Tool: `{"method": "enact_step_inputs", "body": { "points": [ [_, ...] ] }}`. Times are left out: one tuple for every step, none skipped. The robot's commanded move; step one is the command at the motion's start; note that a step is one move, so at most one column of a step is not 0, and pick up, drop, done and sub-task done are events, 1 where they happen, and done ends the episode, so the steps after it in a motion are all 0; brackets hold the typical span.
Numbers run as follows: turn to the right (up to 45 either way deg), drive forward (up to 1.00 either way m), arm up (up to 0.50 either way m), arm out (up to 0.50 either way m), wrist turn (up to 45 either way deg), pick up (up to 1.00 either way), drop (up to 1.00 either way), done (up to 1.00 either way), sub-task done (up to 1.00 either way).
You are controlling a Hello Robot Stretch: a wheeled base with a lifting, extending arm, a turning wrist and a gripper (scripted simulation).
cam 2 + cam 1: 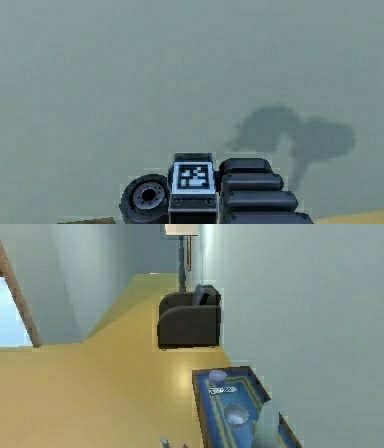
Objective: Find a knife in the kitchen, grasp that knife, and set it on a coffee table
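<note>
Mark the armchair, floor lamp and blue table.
armchair [186,326], forward view, front of the seat.
floor lamp [181,264], forward view, on the pole.
blue table [250,392], forward view, bare part of the top.

Forward view: illumination is even and moderately bright. The floor [100,384] is uniformly lit. A pale, bright opening [10,319] occupies the left edge, where upright lines lean. Arm side view: the wall [120,80] is dimmer, and one soft-edged grey shadow lies on it right of centre.
</note>
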Motion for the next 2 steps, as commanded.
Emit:
{"method": "enact_step_inputs", "body": {
  "points": [
    [-21.0, 0.00, 0.00, 0.00, 0.0, 0.00, 0.00, 0.00, 0.00],
    [45.0, 0.00, 0.00, 0.00, 0.0, 0.00, 0.00, 0.00, 0.00]
  ]
}}
